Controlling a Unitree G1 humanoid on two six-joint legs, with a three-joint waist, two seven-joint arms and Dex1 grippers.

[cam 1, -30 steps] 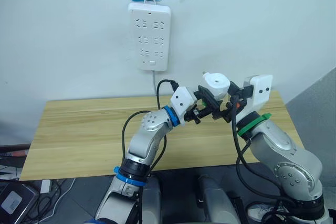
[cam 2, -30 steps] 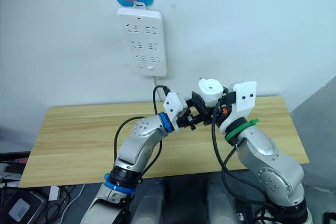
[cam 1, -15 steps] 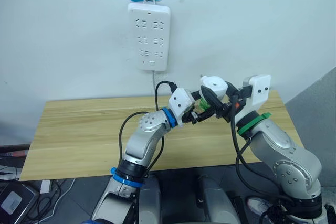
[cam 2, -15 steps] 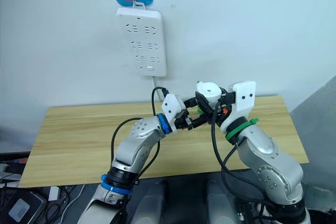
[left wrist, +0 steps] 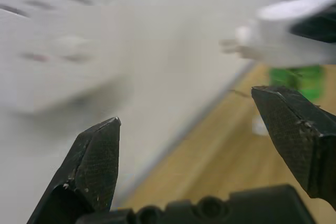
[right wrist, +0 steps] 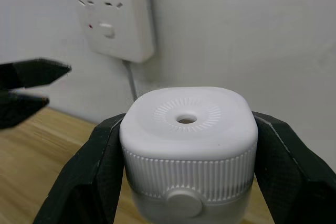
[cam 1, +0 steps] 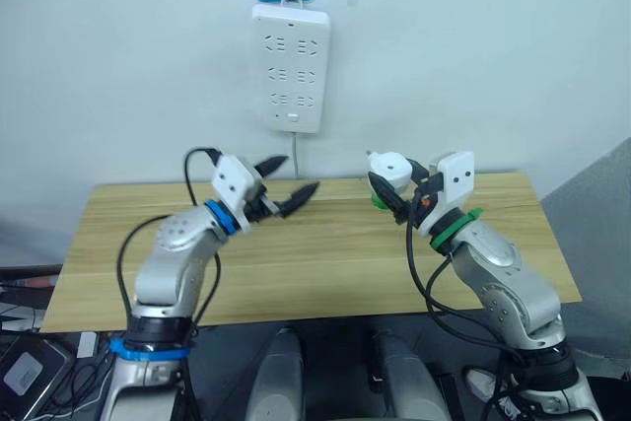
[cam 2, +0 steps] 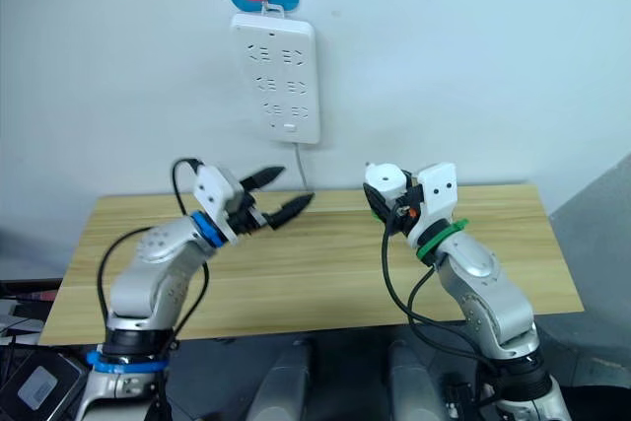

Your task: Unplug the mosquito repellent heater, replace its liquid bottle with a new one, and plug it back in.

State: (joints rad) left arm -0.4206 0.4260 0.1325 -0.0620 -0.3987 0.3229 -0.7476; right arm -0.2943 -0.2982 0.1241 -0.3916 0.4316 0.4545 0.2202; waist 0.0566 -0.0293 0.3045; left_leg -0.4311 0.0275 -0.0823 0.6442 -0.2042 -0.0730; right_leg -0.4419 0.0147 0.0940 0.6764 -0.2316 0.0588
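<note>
Heater unplugged, held in the air; plugging back in remains.
Right gripper [right wrist: 184,182] grasps the heater [right wrist: 188,145]; left gripper [cam 1: 291,192] released, empty. Next: align the prongs with the power strip [cam 1: 290,68].

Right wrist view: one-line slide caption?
Right gripper shut on the white heater, vented top toward the camera, with the wall power strip behind it.

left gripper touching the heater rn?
Apart. Left eye view: left gripper open over the table, clear gap to the heater in the right gripper.
</note>
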